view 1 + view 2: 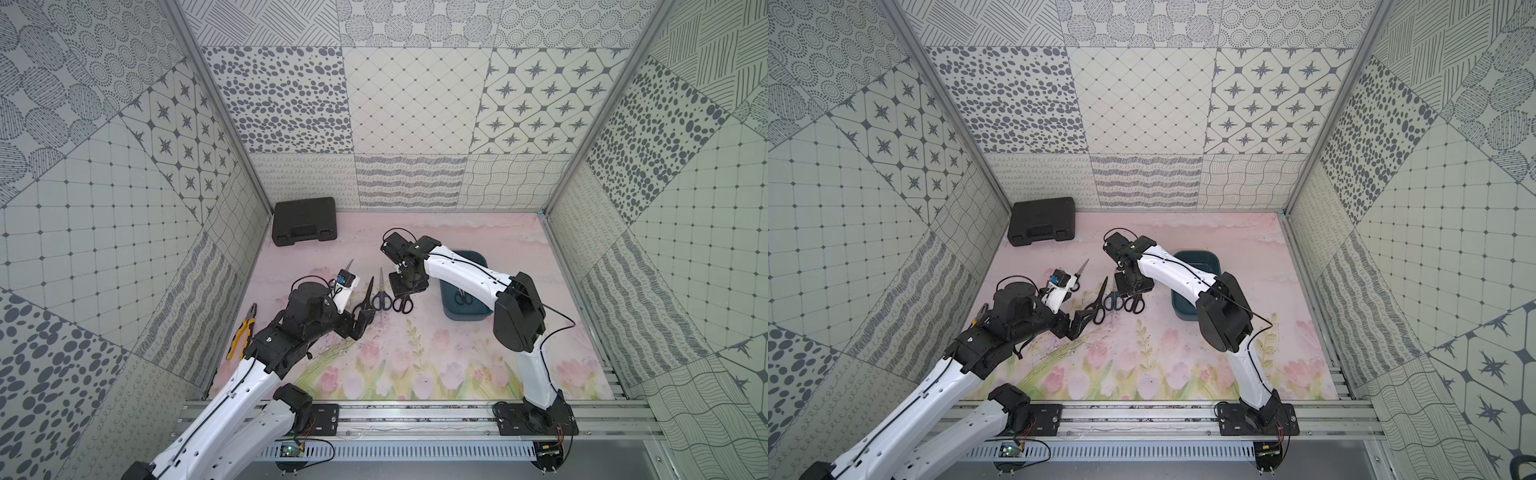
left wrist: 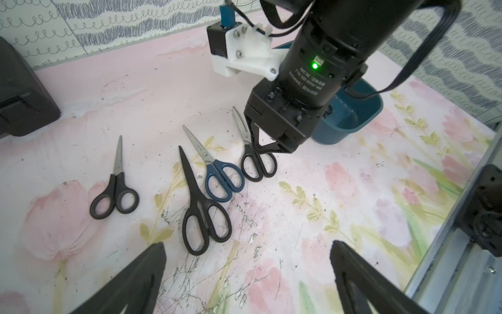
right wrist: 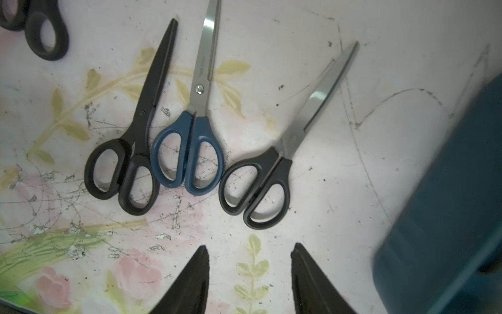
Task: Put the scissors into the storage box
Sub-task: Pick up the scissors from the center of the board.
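Four scissors (image 2: 199,206) are lying in a row on the bench (image 2: 298,217). A fifth pair (image 1: 462,297) is resting inside the storage box (image 1: 465,316), at 3 o'clock from the row. The right jaws are hovering apart, empty, over the row's box-side pair (image 3: 260,185); the left jaws are gaping wide at 7 o'clock.

Teal storage box (image 1: 463,312), blue-handled scissors (image 3: 197,122), pink floral mat (image 1: 415,365)
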